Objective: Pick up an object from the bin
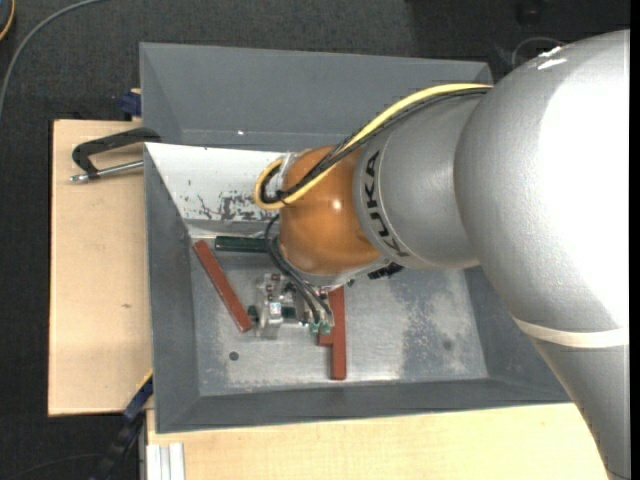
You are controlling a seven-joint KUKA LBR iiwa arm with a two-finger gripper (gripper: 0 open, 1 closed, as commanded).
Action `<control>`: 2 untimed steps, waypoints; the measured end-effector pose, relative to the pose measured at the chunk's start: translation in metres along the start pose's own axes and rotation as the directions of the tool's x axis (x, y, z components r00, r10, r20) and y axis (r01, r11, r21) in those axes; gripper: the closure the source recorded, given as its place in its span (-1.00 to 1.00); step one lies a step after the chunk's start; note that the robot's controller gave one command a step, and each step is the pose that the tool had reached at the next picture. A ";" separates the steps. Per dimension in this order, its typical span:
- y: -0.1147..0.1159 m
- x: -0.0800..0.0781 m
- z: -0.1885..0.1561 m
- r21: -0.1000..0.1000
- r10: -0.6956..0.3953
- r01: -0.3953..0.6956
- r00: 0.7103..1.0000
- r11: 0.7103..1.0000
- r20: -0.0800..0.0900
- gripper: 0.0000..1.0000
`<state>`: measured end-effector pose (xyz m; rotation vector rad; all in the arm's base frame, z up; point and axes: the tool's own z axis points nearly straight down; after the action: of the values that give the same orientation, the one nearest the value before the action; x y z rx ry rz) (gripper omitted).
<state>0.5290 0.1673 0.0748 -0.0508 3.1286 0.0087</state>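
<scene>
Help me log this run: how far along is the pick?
Done: the gripper is low over the floor of the bin, between a slanted reddish-brown stick and a second reddish-brown stick. In hand: nothing visibly gripped; both sticks and a dark green piece lie on the floor. Left: closing on one thing and lifting it out.

Matt grey metal bin [445, 340] (floor scuffed)
</scene>
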 end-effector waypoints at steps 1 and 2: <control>-0.001 0.004 0.004 0.003 -0.001 0.001 1.000 1.000 -0.010 -1.00; -0.071 -0.018 -0.016 0.007 0.024 -0.024 1.000 1.000 -0.004 -1.00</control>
<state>0.5494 0.0964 0.0906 -0.0135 3.1331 -0.0024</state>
